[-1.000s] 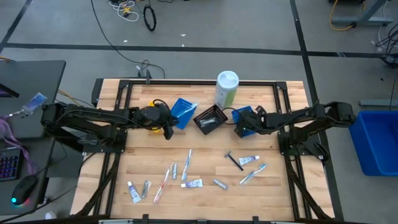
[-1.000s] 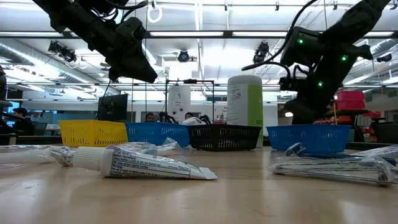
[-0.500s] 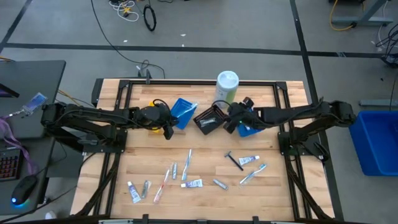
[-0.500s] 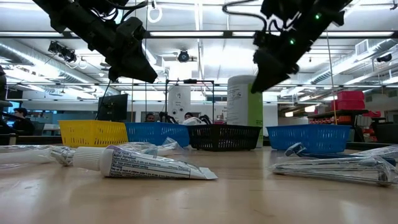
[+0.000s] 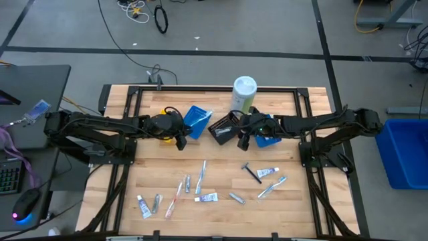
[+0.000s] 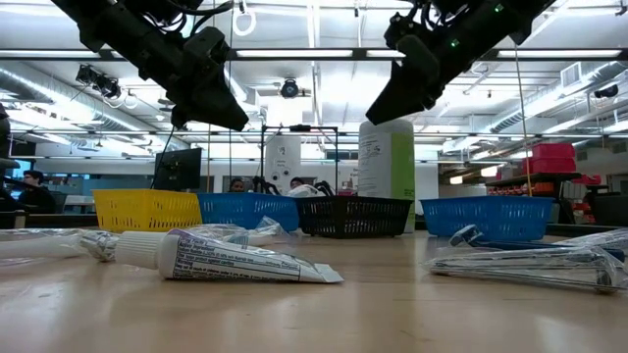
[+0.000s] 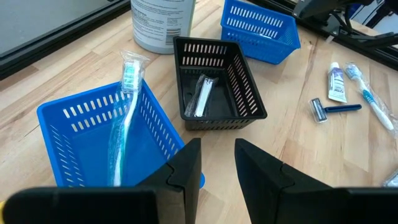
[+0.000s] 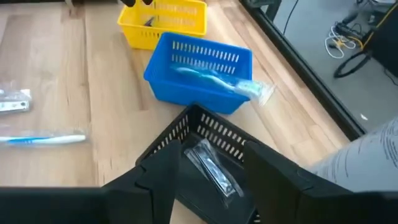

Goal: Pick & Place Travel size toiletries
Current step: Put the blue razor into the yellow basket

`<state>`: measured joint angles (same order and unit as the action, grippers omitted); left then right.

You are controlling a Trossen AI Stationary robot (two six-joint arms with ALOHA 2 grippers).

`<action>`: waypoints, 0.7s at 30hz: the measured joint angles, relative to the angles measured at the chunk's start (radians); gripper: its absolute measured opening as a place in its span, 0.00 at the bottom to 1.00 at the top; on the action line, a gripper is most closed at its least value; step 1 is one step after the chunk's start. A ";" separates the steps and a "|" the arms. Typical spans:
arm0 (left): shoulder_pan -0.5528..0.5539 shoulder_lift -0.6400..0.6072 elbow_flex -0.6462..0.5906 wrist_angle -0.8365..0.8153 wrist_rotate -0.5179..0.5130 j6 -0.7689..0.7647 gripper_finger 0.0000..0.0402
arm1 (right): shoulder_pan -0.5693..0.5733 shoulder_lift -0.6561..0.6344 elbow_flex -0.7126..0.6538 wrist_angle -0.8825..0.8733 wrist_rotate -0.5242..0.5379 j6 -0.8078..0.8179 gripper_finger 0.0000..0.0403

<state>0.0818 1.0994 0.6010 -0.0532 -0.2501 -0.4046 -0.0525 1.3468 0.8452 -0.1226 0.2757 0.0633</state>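
A tall white-and-green canister (image 5: 243, 94) is stood upright at the far edge of the wooden bench (image 5: 221, 164). Just in front of it a black tray (image 5: 225, 128) is set, flanked by two blue trays (image 5: 196, 120) (image 5: 266, 130). A yellow tray (image 6: 146, 209) is placed beyond the left blue one.

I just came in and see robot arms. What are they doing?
They are sorting toiletries into trays. The right end effector hangs open over the black tray, where a silvery packet lies. The left end effector waits by the blue tray, which holds a toothbrush. More toiletries lie on the table.
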 joint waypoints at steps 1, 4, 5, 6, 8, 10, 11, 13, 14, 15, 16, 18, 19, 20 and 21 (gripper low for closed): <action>0.000 0.000 0.000 0.000 0.000 0.000 0.26 | 0.000 0.000 0.000 -0.002 -0.012 0.012 0.45; 0.000 0.000 0.000 0.000 0.000 0.000 0.26 | 0.018 0.013 0.000 -0.036 -0.160 0.062 0.44; 0.000 0.000 0.000 0.000 0.000 0.000 0.26 | 0.040 0.021 0.000 -0.059 -0.210 0.080 0.44; 0.000 0.000 0.000 0.001 -0.001 -0.002 0.26 | 0.066 0.028 0.000 -0.079 -0.245 0.098 0.43; 0.000 0.000 0.000 0.002 -0.021 -0.003 0.26 | 0.122 0.036 0.000 -0.160 -0.265 0.143 0.42; 0.000 0.000 0.000 0.006 -0.056 -0.008 0.26 | 0.171 0.042 0.000 -0.260 -0.268 0.219 0.41; 0.000 0.000 0.000 0.011 -0.072 -0.017 0.26 | 0.195 0.046 0.000 -0.309 -0.276 0.274 0.41; 0.000 0.000 0.000 0.021 -0.103 -0.038 0.26 | 0.241 0.059 0.000 -0.387 -0.309 0.388 0.41; 0.000 0.000 0.000 0.021 -0.116 -0.050 0.26 | 0.265 0.071 0.000 -0.412 -0.320 0.440 0.41; 0.000 0.000 0.000 0.021 -0.128 -0.057 0.26 | 0.289 0.082 0.000 -0.431 -0.324 0.481 0.42; 0.000 0.000 0.000 0.021 -0.136 -0.064 0.26 | 0.311 0.096 0.000 -0.442 -0.326 0.510 0.42; 0.000 0.000 0.000 0.021 -0.149 -0.082 0.26 | 0.350 0.127 0.000 -0.445 -0.311 0.538 0.44; 0.000 0.000 0.000 0.022 -0.156 -0.088 0.26 | 0.363 0.142 0.000 -0.446 -0.295 0.550 0.46; 0.000 0.000 0.000 0.022 -0.161 -0.094 0.26 | 0.373 0.157 0.000 -0.437 -0.281 0.565 0.47; 0.000 0.000 0.000 0.022 -0.162 -0.105 0.26 | 0.381 0.172 0.000 -0.429 -0.268 0.575 0.49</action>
<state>0.0818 1.0995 0.6006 -0.0316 -0.4119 -0.5093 0.3281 1.5191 0.8455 -0.5517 0.0077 0.6381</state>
